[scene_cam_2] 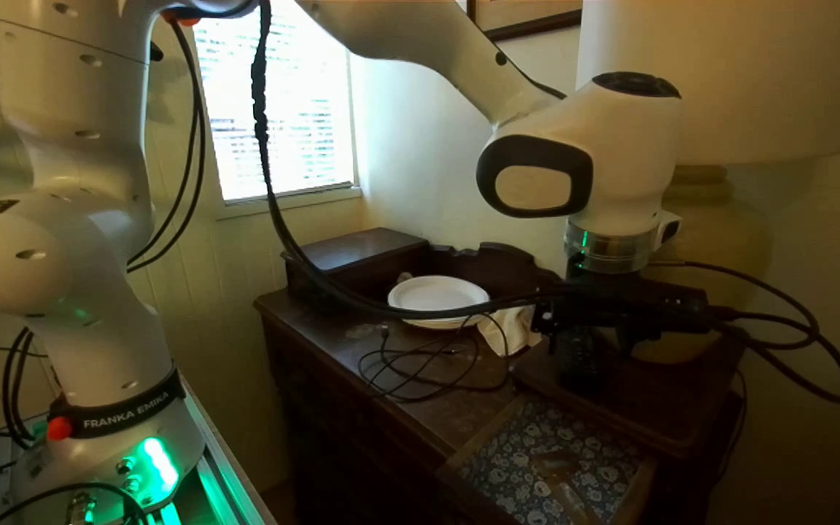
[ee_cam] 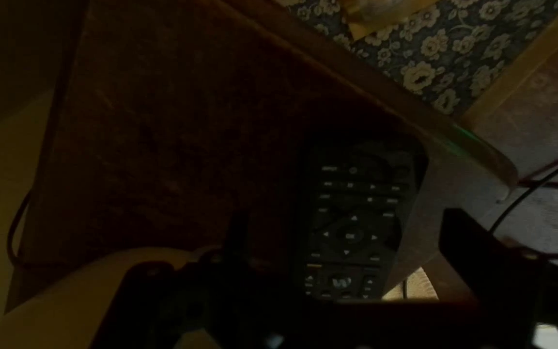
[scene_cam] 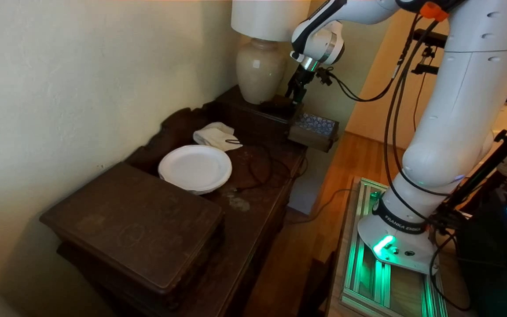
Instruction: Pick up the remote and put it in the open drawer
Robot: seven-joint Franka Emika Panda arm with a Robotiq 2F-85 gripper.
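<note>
A dark wooden dresser point(scene_cam: 236, 237) carries a raised end box point(ee_cam: 162, 126), on which a ceramic table lamp point(scene_cam: 261, 66) stands. Just below the box's top, the open drawer point(scene_cam: 310, 138) juts out, its bottom patterned with pale flowers. A loose black cable point(ee_cam: 540, 182), stacked white plates point(scene_cam: 195, 167) and a cream cloth point(scene_cam: 214, 135) lie on the lower top. The two-fingered gripper point(ee_cam: 346, 223) points down over the box near the lamp, fingers spread. A yellowish item point(ee_cam: 373, 22), unclear, lies in the drawer. Between the fingers, a gap either side, the black remote control point(ee_cam: 350, 236) lies on the box, buttons up. Its long axis runs up the wrist view, leaning slightly right; the playback-key end points to the edge separating it from the drawer.
</note>
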